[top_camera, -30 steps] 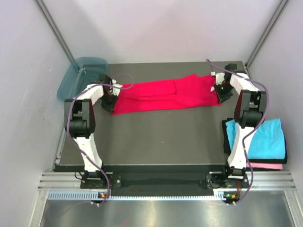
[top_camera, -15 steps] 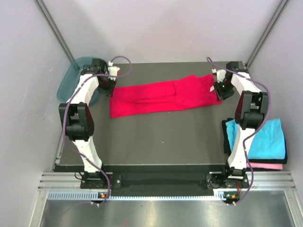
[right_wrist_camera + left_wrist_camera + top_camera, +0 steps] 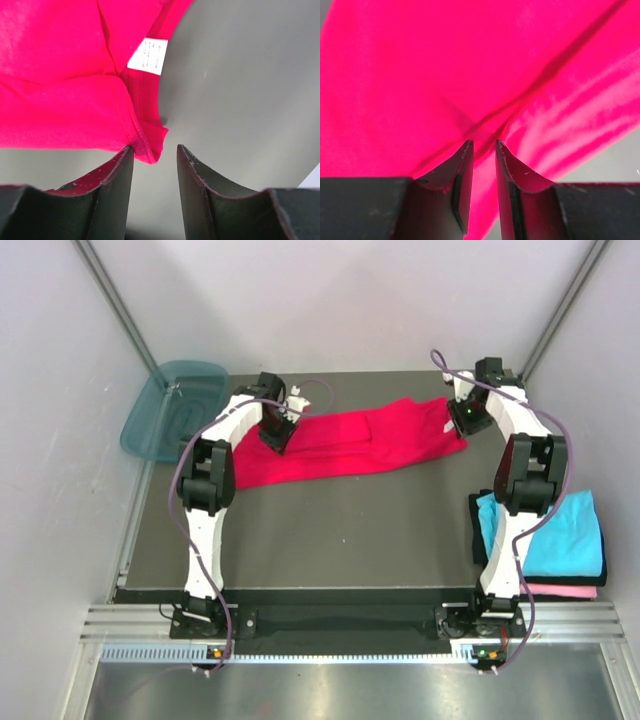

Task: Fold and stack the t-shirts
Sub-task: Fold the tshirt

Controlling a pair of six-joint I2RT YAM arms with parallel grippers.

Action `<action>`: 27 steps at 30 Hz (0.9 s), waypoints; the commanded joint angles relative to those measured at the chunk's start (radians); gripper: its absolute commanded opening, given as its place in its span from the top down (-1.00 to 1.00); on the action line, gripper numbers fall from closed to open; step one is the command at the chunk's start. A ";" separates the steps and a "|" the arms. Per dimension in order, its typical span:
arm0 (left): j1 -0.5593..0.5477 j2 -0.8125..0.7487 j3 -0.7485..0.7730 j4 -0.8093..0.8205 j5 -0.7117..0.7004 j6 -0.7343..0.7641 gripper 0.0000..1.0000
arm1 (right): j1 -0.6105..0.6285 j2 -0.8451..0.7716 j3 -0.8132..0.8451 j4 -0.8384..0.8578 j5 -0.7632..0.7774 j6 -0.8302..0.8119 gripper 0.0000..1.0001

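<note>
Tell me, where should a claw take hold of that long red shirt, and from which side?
By its short ends, from above. The red shirt lies flat as a long folded strip across the table, so its middle offers only flat cloth. The right claw hangs open over the end corner near the white tag; the left claw would likely suit the opposite end.

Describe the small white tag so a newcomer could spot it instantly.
On the dark grey table, a crimson red cloth t-shirt lies across the far half. At the shirt's right end, by the right pincer, sits a small rectangular tag, the only white patch on the red cloth.
</note>
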State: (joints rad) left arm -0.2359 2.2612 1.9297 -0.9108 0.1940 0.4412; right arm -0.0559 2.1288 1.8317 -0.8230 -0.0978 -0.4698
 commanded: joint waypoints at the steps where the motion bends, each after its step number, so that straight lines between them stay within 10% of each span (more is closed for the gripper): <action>1: 0.023 0.021 0.107 -0.020 0.015 0.011 0.41 | 0.002 -0.082 -0.034 0.007 0.039 -0.026 0.22; 27: 0.017 0.003 0.149 -0.023 0.105 -0.004 0.45 | -0.009 -0.050 -0.002 -0.051 -0.256 -0.013 0.09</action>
State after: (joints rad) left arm -0.2138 2.3089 2.0315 -0.9207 0.2413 0.4397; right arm -0.0681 2.0380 1.7798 -0.8627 -0.3065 -0.4934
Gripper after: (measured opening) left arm 0.279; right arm 0.459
